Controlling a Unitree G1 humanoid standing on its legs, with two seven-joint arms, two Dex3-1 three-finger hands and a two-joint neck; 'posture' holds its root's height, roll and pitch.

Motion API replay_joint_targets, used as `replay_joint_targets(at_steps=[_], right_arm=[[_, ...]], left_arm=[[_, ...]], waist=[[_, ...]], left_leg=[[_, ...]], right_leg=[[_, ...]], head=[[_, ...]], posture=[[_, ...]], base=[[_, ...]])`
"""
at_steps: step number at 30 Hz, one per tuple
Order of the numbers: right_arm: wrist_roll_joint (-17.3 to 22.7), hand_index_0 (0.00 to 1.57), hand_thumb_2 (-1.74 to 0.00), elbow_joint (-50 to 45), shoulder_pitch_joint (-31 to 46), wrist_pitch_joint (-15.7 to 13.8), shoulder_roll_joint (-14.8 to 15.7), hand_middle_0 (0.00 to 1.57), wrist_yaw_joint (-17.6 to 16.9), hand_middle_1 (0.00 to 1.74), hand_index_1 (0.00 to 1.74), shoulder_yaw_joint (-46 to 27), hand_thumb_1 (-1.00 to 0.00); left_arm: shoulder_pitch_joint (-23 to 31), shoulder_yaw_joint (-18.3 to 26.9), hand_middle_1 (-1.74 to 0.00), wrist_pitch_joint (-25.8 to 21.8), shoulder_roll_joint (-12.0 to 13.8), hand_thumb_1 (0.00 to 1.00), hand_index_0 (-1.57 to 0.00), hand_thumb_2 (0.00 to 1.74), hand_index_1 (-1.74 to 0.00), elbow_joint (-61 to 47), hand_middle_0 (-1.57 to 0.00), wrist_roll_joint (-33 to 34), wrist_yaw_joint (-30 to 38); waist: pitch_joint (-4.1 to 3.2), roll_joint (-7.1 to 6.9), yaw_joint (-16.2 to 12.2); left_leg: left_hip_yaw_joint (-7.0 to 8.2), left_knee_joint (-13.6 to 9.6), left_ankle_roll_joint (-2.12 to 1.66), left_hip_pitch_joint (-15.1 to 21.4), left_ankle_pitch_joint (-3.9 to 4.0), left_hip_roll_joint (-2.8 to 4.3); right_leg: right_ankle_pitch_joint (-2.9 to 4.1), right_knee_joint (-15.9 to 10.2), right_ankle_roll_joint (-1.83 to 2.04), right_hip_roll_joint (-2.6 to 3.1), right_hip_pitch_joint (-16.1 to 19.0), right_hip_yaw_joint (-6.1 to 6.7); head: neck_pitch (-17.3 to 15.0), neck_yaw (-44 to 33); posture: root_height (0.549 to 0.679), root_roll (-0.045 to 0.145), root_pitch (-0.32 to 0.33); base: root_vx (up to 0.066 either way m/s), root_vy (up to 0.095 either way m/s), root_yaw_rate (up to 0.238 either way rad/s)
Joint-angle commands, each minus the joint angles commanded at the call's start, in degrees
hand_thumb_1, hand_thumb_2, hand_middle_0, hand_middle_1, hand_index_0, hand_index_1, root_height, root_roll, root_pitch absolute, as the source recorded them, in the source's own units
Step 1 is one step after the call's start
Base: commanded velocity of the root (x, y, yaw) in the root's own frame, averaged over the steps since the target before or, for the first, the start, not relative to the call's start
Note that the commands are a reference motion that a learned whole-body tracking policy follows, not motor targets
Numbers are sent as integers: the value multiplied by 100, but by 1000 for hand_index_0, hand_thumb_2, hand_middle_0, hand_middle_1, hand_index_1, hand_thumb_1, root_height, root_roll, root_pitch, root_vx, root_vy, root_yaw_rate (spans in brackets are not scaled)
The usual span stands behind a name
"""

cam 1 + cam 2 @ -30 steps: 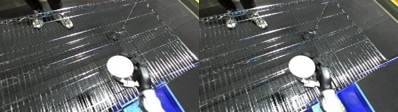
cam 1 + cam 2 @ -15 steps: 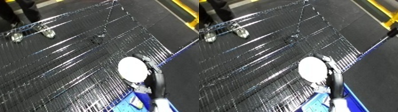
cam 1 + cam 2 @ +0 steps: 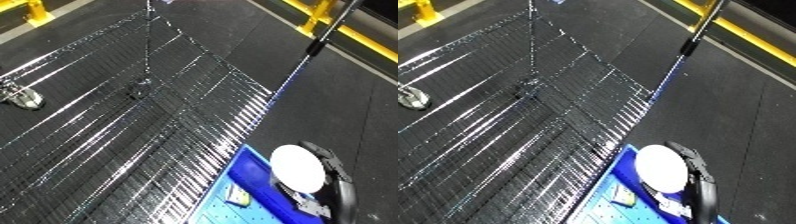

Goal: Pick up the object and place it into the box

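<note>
My right hand (image 3: 340, 186) comes in at the lower right, its black fingers curled round the edge of a white round object (image 3: 298, 168). Hand and object hang over the blue bin (image 3: 238, 169), which shows at the bottom right beside the wire mesh surface (image 3: 133, 125). Whether the object touches the bin floor I cannot tell. A small pale item (image 3: 238, 198) lies inside the bin. My left hand shows in neither view.
The wire mesh surface fills the left and middle. A person's shoe (image 3: 23, 98) sits at its left edge. Dark floor lies to the right, with a black pole (image 3: 323, 31) and yellow rails (image 3: 360, 33) at the upper right.
The camera has swung to the right. My right hand has carried the white object off the wire mesh and over the blue bin.
</note>
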Motion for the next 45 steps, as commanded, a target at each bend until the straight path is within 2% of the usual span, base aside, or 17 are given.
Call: replay_joint_targets(at_steps=[3,8,14,20,24,29,35,39,45], right_arm=[[257,864,-957,370,136,-185,13,864,101,957,957,-116,-550],[731,471,-522,976,264,-494,0,471,382,522,522,-230,-300],[1099,0,0,1544,210,-680,-23,0,635,0,0,-193,0],[1132,0,0,1820,133,-694,-56,0,664,0,0,-138,0],[1073,0,0,1722,144,-630,-35,0,684,0,0,-121,0],[825,0,0,1351,222,-598,103,0,898,0,0,-3,0],[259,0,0,500,229,-362,317,0,1280,0,0,365,0],[-112,0,0,78,89,-175,399,0,1414,0,0,661,0],[-400,0,0,-259,-284,48,469,0,1583,0,0,1006,0]], left_arm=[[-38,-5,-1740,-86,-58,1000,-1570,1740,-1740,110,-1570,-7,-10],[-100,-45,-1740,-140,-101,1000,-1570,1740,-1740,192,-1570,-42,12],[-174,-106,-1740,-121,-112,1000,-1570,1740,-1740,262,-1570,-126,-4],[-219,-149,-1740,-60,-138,1000,-1570,1740,-1740,343,-1570,-163,-3],[-174,-142,-1740,-30,-134,1000,-1570,1740,-1740,333,-1570,-207,12],[-72,-92,-1740,-28,-143,1000,-1570,1740,-1740,274,-1570,-254,33],[65,-25,-1740,-45,-174,1000,-1570,1740,-1740,90,-1570,-274,122],[67,-1,-1740,-15,-184,1000,-1570,1740,-1740,15,-1570,-248,189],[7,50,-1740,40,-148,1000,-1570,1740,-1740,15,-1570,-160,183]], waist=[[0,36,-103],[0,117,-189],[-6,190,-155],[-61,189,-76],[-75,177,-33],[-88,131,37],[-115,8,233],[-130,-101,428],[-123,-275,769]], left_leg=[[59,-26,0,80,-22,6],[91,-125,-12,172,-15,-16],[48,-173,-36,275,9,-50],[-12,-237,-50,353,23,-70],[-43,-231,-56,353,39,-76],[-103,-238,-60,353,73,-94],[-240,-378,-66,378,178,-149],[-355,-460,-66,347,238,-171],[-556,-551,-93,236,381,-184]], right_leg=[[13,-65,15,7,43,53],[51,-174,51,-23,87,99],[78,-278,65,-79,219,107],[94,-354,72,-108,356,74],[81,-341,59,-100,384,54],[64,-325,37,-84,440,19],[63,-394,5,-65,569,-67],[66,-425,-10,-56,630,-148],[95,-480,-49,-19,705,-315]], head=[[-113,47],[-347,159],[-666,242],[-906,213],[-1052,66],[-1200,-279],[-1327,-997],[-1352,-1468],[-1333,-2083]], posture=[[659,86,2],[660,90,3],[662,93,-6],[664,92,-14],[664,91,-17],[664,90,-23],[666,88,-31],[667,84,-33],[667,73,-33]], base=[[1,54,-152],[-12,38,-73],[-2,17,11],[23,-4,73],[21,1,81],[23,5,88],[20,-2,130],[-7,-59,175],[-30,-96,224]])
